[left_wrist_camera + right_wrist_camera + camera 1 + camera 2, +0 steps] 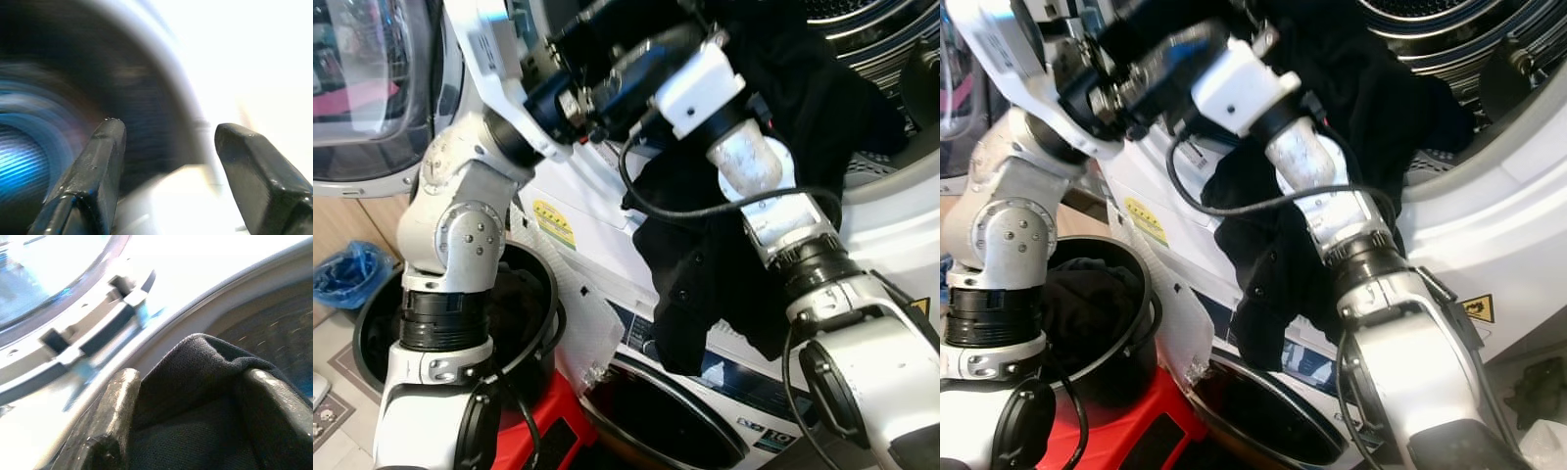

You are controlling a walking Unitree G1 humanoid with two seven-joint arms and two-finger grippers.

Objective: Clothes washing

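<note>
1. Nearest, low on the left, a black bucket [536,284] sits on something red [1126,421]. Dark clothes [1087,304] lie inside the bucket.
2. Just beyond, the black shirt [705,284] hangs down the front of the washing machine [901,220]. Its top part lies over the rim, going into the drum [1440,29].
3. The right gripper [195,396] is up at the rim. Its fingers [115,406] are open around a fold of the shirt.
4. The left gripper [166,161] is raised near the machine's opening. Its fingers [98,166] are apart and hold nothing.
5. I think the shirt could slide back out, because so much of it hangs outside and pulls down. It could also catch on the black cable [705,211] across the right arm.
6. The right wrist view shows the open fingers around the cloth up close. The eye views show the long hanging part instead.
</note>
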